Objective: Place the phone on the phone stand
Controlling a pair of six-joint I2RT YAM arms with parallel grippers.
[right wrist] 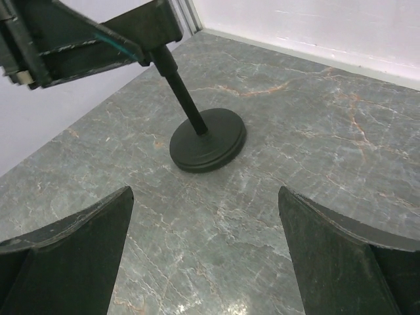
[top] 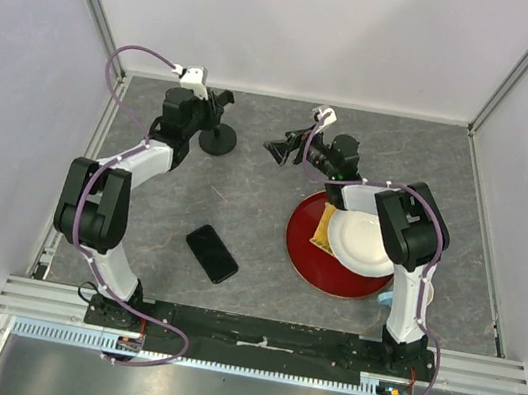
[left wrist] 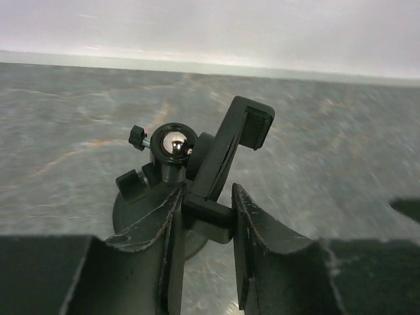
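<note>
Overhead, the phone [top: 212, 253] lies flat on the gray veined counter [top: 260, 222], toward 7 o'clock from the counter's middle and apart from both arms. Its long axis runs from 11 o'clock to 5 o'clock. It is glossy black and rectangular, with rounded corners. Bare counter surrounds it on every side. The red plate [top: 305, 265] lies at its 3 o'clock, well apart, and the counter's near edge lies at its 6 o'clock. A white plate [top: 357, 249] rests on the red one.

The phone stand [top: 218, 137] is at the phone's 12 o'clock, near the far wall [top: 303, 22], with a round disc base and a thin post. The left pincer [top: 221, 101] is clamped on the lower lip of the stand's head. In the left wrist view its fingers [left wrist: 157, 243] press either side of that black block, and the clamp arm tilts toward 1 o'clock beside a shiny ball joint [left wrist: 174, 143].

The right pincer [top: 277, 149] hangs at the stand's 3 o'clock, jaws wide apart and holding nothing. Bare counter lies between it and the disc base.
</note>
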